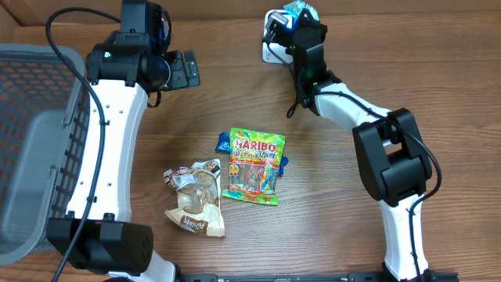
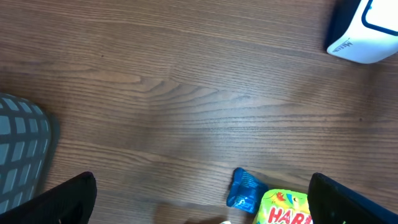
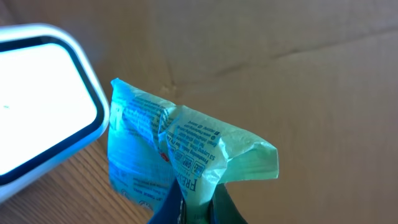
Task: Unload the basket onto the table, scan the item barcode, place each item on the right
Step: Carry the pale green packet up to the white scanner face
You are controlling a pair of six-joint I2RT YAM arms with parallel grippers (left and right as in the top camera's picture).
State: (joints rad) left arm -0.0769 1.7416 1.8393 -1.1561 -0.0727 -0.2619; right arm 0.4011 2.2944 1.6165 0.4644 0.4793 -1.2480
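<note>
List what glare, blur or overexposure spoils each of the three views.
Overhead: sharp and evenly lit, with a mild sheen on the Haribo bag. Left wrist: reasonably sharp, the wooden tabletop has distinct grain and the white scanner is crisp-edged. Right wrist: the scanner face is blown out to pure white; the teal packet glows, its fine print only partly legible.

Mock shop checkout: scanner [image 2: 364, 34], basket [image 1: 35, 86], snacks [image 1: 254, 160]

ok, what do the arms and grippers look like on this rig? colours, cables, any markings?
The two match: left arm and right arm have white links with chunky black joint housings. A black cable loops off the left arm, and a thinner black cable hangs near the right wrist. Left gripper and right gripper are black. No markings legible.
</note>
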